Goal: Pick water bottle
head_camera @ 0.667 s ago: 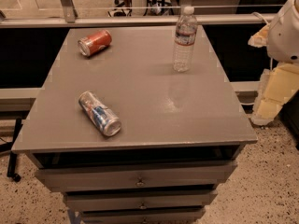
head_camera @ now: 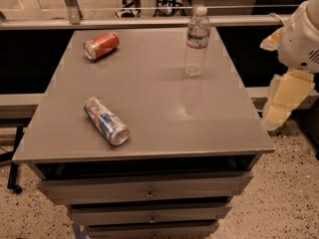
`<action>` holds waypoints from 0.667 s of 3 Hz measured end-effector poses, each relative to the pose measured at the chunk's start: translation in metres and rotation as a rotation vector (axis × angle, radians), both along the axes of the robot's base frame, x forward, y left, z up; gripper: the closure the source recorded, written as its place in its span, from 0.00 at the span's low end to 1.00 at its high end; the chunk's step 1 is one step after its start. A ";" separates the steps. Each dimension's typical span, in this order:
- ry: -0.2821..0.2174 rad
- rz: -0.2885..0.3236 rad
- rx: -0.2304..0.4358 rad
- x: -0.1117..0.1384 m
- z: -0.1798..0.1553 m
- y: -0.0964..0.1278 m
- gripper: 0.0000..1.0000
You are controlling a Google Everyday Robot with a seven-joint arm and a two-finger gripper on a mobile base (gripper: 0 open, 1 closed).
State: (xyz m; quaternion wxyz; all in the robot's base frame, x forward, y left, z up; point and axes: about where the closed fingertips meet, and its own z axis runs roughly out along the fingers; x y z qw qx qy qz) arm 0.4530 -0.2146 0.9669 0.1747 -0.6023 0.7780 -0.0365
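Observation:
The water bottle (head_camera: 197, 40) stands upright at the back right of the grey cabinet top (head_camera: 159, 98). It is clear ribbed plastic with a white cap and a white-and-red label band. My gripper (head_camera: 280, 106) hangs off the right side of the cabinet, beyond its right edge, raised well above the level of the top and well apart from it. It holds nothing that I can see. The white arm housing (head_camera: 301, 36) sits above the gripper.
A red can (head_camera: 101, 45) lies on its side at the back left. A silver-blue can (head_camera: 106, 121) lies on its side at the front left. Drawers (head_camera: 144, 190) are below the top. A rail (head_camera: 149, 21) runs behind the cabinet.

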 end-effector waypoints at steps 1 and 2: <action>-0.065 -0.032 0.060 0.052 -0.024 0.000 0.00; -0.153 -0.101 0.192 0.125 -0.041 -0.002 0.00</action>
